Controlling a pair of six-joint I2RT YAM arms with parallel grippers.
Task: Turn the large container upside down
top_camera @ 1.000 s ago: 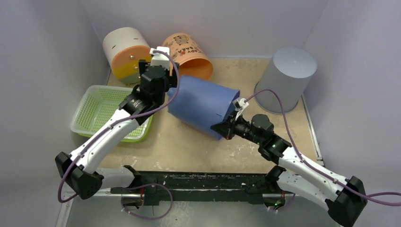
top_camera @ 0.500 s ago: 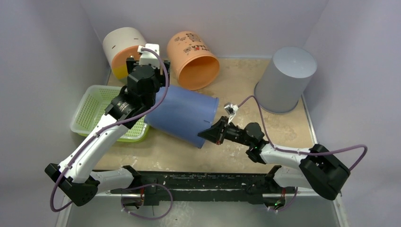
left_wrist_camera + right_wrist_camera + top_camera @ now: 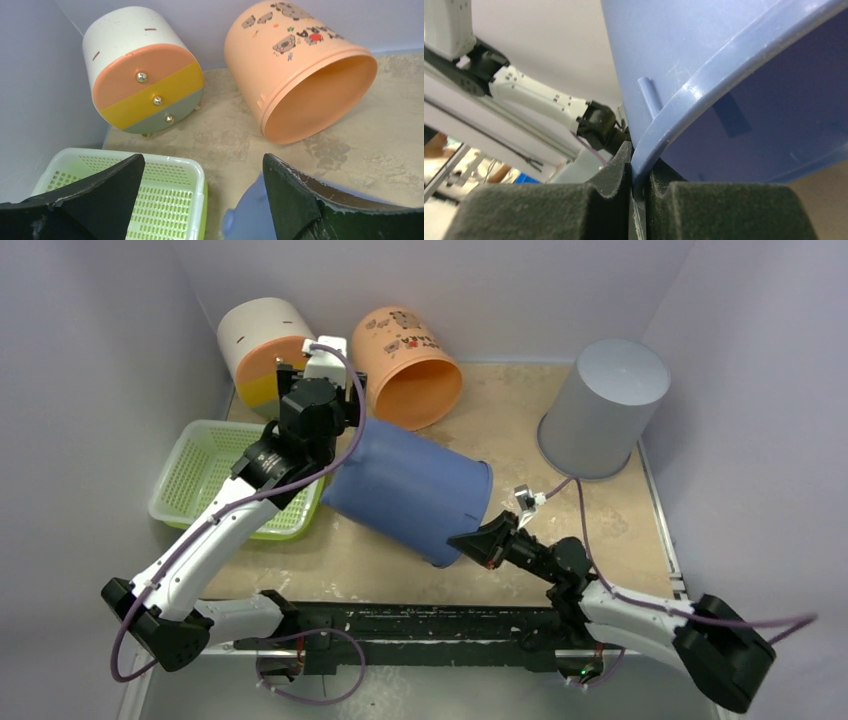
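Roughly, the job looks about half done. The large blue container [image 3: 410, 495] is held on its side above the middle of the tabletop [image 3: 520, 440], its base toward the left arm [image 3: 225, 525] and its open mouth facing right and toward the near edge. It is neither upright nor yet inverted. The right jaws are closed on the lowest part of its rim, one pad inside and one outside, as the right wrist view shows plainly. The left jaws stand spread wide at the container's base. A sliver of blue shows low between them, but the pictures do not settle whether they touch it.

What is left, by this reading, is to swing the mouth on down until the rim sits flat on the tabletop.

The clearest open room lies to the right of the mouth, between the container and the upturned grey bin [image 3: 605, 405]. The orange bucket [image 3: 410, 365] lies just behind, and the green basket [image 3: 175, 475] sits just beside the base on the left. The gripped rim is close to the near edge, so tipping that way looks tight.
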